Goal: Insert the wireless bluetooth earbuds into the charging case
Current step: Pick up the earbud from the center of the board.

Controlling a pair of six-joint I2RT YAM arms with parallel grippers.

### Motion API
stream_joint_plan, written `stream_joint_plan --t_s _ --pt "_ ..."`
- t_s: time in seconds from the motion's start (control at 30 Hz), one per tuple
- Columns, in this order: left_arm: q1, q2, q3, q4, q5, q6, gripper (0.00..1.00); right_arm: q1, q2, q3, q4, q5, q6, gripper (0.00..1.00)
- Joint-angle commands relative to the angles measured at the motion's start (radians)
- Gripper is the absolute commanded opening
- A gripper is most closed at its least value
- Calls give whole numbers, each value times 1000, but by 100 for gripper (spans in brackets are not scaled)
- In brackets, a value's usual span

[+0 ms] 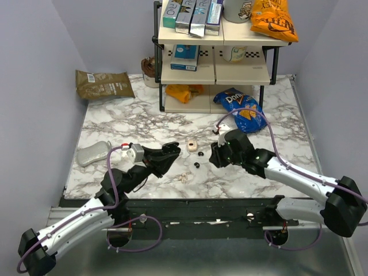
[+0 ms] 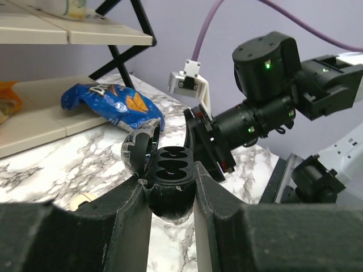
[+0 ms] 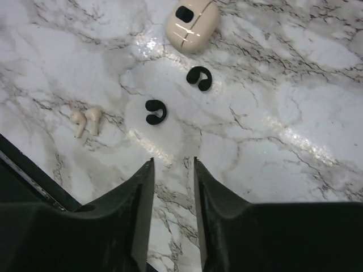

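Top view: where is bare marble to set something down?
Free: between the brown bag, the shelf and the grey object; also between the Doritos bag and the right edge. Crowded: the middle, around the beige case and the earbuds.

The blue chip bag [image 1: 244,112] on the table at the foot of the shelf rack [image 1: 218,41] reads "Doritos" on its dark logo. The orange snack bag [image 1: 273,20] on top of the rack carries big dark lettering, too warped to read. The boxes [image 1: 192,12] beside it show tall letters, "R" and "O" the clearest. The brown bag [image 1: 104,84] has a white label [image 1: 90,77] with print too small to read.
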Motion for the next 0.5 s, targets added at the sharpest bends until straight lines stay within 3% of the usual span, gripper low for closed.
stream_joint_plan --t_s 0.0,0.23,0.47 --pt "-33 -49 5 -91 -159 24 0 1 83 41 112 -95 2 45" --pt "-68 -101 -19 -134 -221 13 0 3 237 119 118 0 14 42" --pt "-96 -123 -20 -173 -264 22 0 3 337 168 121 -35 5 39"
